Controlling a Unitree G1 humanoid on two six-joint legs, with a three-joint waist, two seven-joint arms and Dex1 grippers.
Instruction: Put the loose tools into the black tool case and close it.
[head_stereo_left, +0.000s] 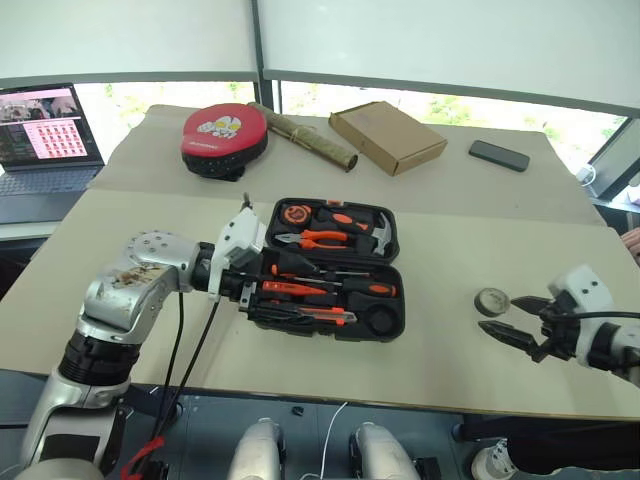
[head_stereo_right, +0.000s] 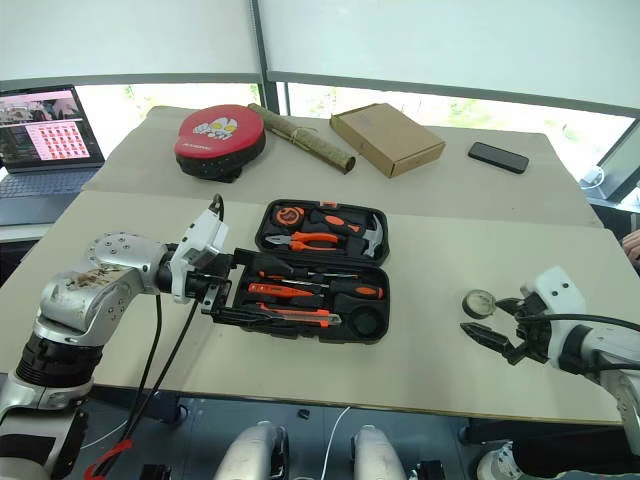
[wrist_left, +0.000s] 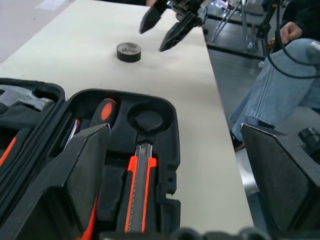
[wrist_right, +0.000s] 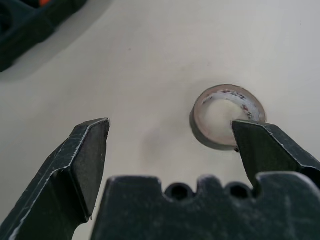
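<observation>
The black tool case (head_stereo_left: 390, 300) lies open in the middle of the table. Its far half holds orange-handled pliers (head_stereo_left: 318, 238) and a hammer (head_stereo_left: 378, 230). In the near half lie the black-and-orange screwdrivers (head_stereo_left: 345, 288) and, in its recess, the utility knife (wrist_left: 140, 185). My left gripper (head_stereo_left: 262, 285) is open at the case's left end, fingers over the near half. Over bare table to the right of the case, my right gripper (head_stereo_left: 515, 320) is also open, with nothing between its fingers (wrist_right: 87, 150). A small grey tape roll (wrist_right: 227, 117) sits just beyond its tips.
At the back of the table are a red-and-black round pad (head_stereo_left: 222, 135), a rolled mat (head_stereo_left: 310, 137), a cardboard box (head_stereo_left: 388, 135) and a phone (head_stereo_left: 498, 155). A laptop (head_stereo_left: 45, 135) stands off to the left. A person's knee (wrist_left: 270, 90) shows beyond the table's near edge.
</observation>
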